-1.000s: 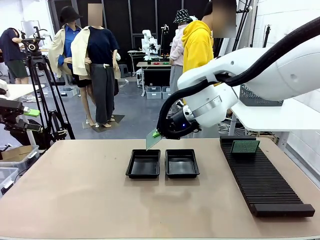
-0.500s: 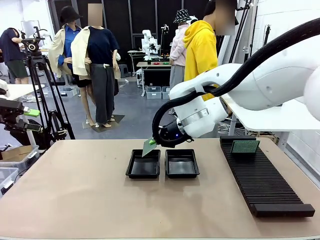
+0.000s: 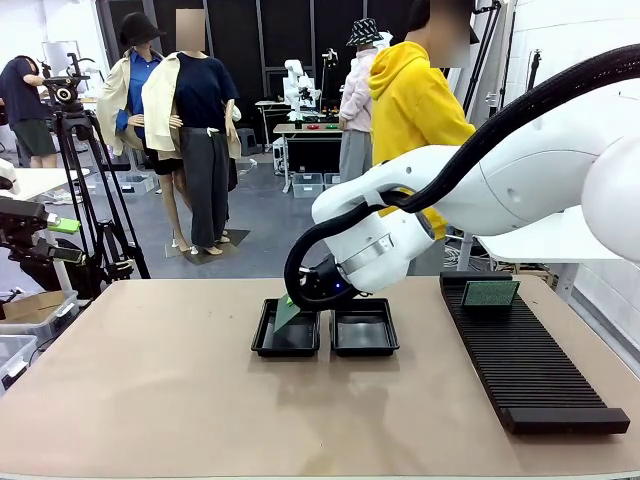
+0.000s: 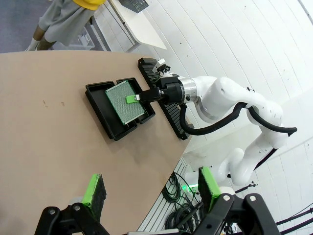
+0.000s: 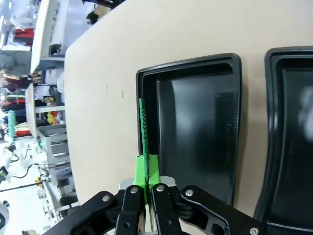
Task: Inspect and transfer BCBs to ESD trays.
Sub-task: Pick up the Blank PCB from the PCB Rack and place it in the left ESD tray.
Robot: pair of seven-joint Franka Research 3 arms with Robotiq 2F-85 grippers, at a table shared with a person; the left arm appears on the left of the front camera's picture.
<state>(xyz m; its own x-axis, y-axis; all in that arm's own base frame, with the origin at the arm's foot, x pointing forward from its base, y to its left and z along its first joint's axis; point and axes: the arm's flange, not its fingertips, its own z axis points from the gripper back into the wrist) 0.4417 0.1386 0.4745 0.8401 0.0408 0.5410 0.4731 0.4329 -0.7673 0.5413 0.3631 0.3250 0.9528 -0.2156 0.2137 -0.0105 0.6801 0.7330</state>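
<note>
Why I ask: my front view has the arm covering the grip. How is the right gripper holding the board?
Observer: The right gripper is shut on one edge of the green board. Its wrist view shows the board edge-on between the pads.
Operator: Where does it sit over the tray?
Observer: It runs along the outer rim of the left tray, the side away from the other tray. I cannot tell whether they touch.
Operator: And the left gripper?
Observer: Its own wrist view shows the left gripper open, with nothing between the pads, well back from both trays.
</note>
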